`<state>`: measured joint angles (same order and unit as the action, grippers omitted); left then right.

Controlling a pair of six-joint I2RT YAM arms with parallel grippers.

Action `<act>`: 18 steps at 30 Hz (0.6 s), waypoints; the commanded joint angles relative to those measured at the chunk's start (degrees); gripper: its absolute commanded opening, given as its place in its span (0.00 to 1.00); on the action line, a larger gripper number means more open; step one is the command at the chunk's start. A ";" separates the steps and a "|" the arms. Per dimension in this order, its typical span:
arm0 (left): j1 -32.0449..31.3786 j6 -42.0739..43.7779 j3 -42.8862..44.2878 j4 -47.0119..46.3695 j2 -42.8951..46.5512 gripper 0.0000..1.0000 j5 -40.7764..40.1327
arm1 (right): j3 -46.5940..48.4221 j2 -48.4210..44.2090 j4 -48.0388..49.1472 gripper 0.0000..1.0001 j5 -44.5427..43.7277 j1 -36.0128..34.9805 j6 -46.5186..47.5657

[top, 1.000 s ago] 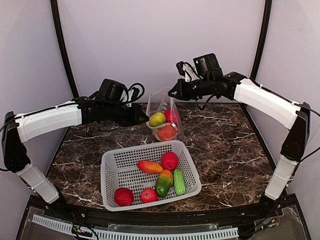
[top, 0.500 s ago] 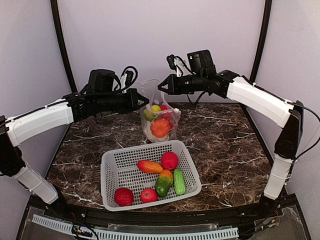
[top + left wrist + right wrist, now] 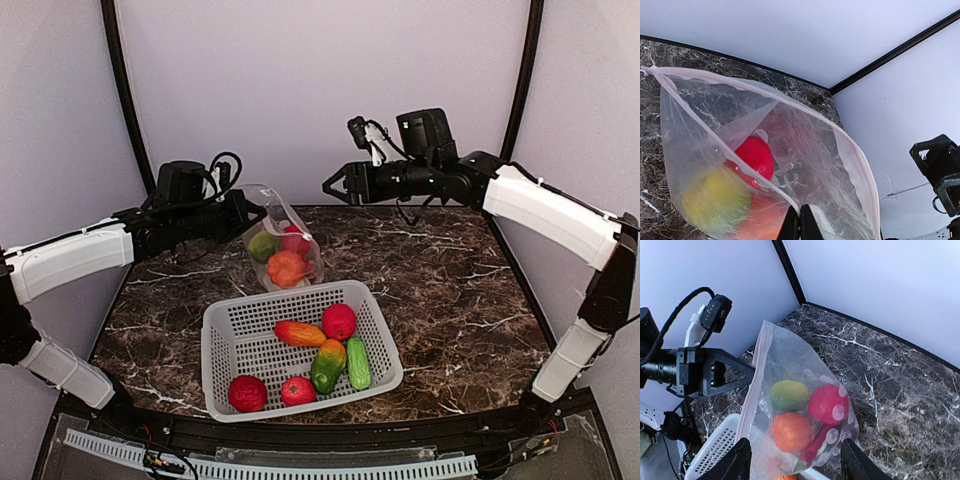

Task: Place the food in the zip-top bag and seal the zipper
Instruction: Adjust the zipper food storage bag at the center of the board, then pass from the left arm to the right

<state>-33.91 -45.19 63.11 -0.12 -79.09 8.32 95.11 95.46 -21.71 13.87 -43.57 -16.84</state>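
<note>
The clear zip-top bag (image 3: 283,243) hangs tilted above the table behind the basket. Inside it lie a green fruit (image 3: 263,245), a red one (image 3: 295,238) and an orange one (image 3: 287,268). My left gripper (image 3: 246,208) is shut on the bag's upper edge; in the left wrist view its fingers (image 3: 800,226) pinch the film beside the whitish zipper (image 3: 856,167). My right gripper (image 3: 330,187) stands open to the right of the bag and apart from it. From the right wrist the bag (image 3: 800,410) shows beyond its spread jaws (image 3: 797,465).
A white slotted basket (image 3: 212,360) at the near middle holds several more food pieces, among them a red apple (image 3: 339,321), a cucumber (image 3: 358,362) and a green-orange mango (image 3: 328,366). Dark marble table (image 3: 450,290) and pale walls surround it.
My right gripper has opened, let go of the bag's edge and drawn back to the right. My left arm has carried the bag leftward, and the bag now hangs tilted.
</note>
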 commanded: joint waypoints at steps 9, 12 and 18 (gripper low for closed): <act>0.42 0.30 2.31 -0.34 2.18 0.01 0.03 | -14.62 -7.02 6.24 0.38 -5.51 -10.51 9.20; 0.45 0.63 2.53 -0.24 2.38 0.01 0.02 | -13.77 -5.46 5.63 0.34 -7.12 -12.20 10.69; 0.45 0.83 2.63 1.51 2.49 0.01 -0.25 | -13.20 -4.51 4.42 0.26 -10.29 -14.18 11.96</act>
<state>-33.87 -45.34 63.81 0.25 -78.83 8.34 80.95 90.45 -18.00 7.16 -56.45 -6.44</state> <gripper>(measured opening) 0.008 0.281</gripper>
